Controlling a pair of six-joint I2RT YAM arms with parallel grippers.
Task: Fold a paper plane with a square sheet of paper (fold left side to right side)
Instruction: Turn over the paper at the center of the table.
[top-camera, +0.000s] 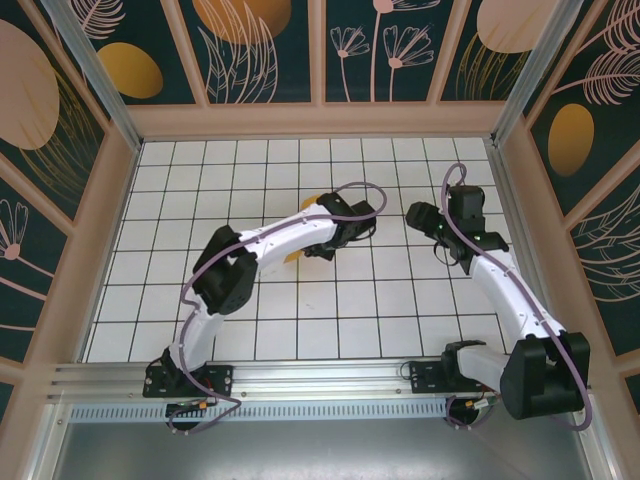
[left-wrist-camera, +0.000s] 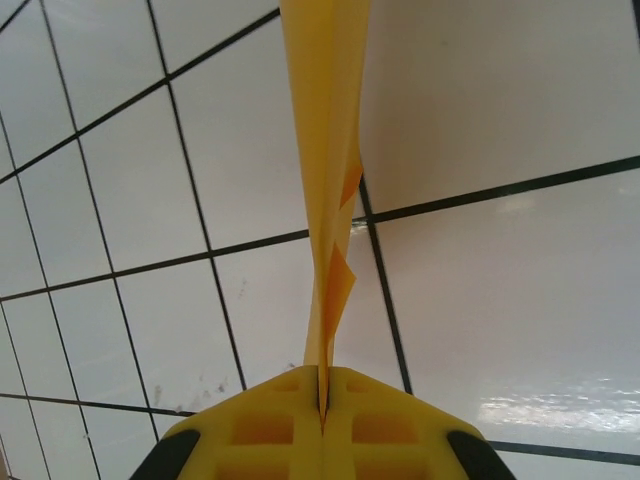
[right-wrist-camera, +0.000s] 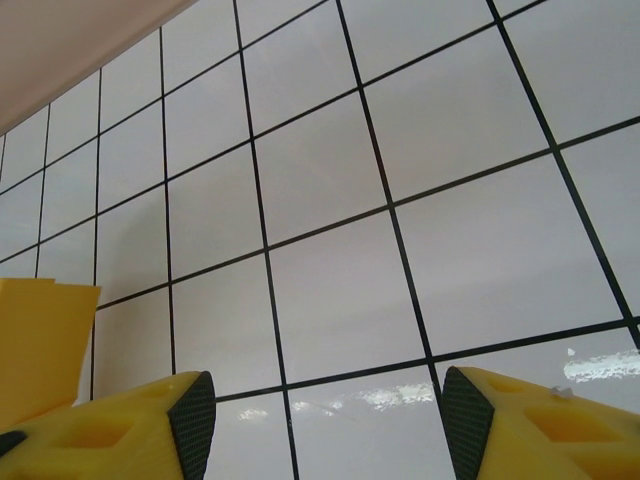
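The paper plane (left-wrist-camera: 325, 180), the orange-yellow sheet folded narrow, stands edge-on in the left wrist view and runs away from the jaws over the white grid table. My left gripper (left-wrist-camera: 323, 388) is shut on its near end. From above, bits of the paper (top-camera: 292, 258) peek out on both sides of the left arm, whose gripper (top-camera: 330, 243) is near the table's middle. My right gripper (top-camera: 418, 215) hovers a tile or so to the right, apart from the paper. In the right wrist view that gripper (right-wrist-camera: 325, 420) is open with only tiles between its fingers, and a paper edge (right-wrist-camera: 40, 340) shows at the lower left.
The white grid table (top-camera: 300, 320) is walled by a wooden frame with patterned panels (top-camera: 320, 120) at the back and sides. An aluminium rail (top-camera: 320, 385) carrying both arm bases runs along the near edge. Purple cables loop over both arms.
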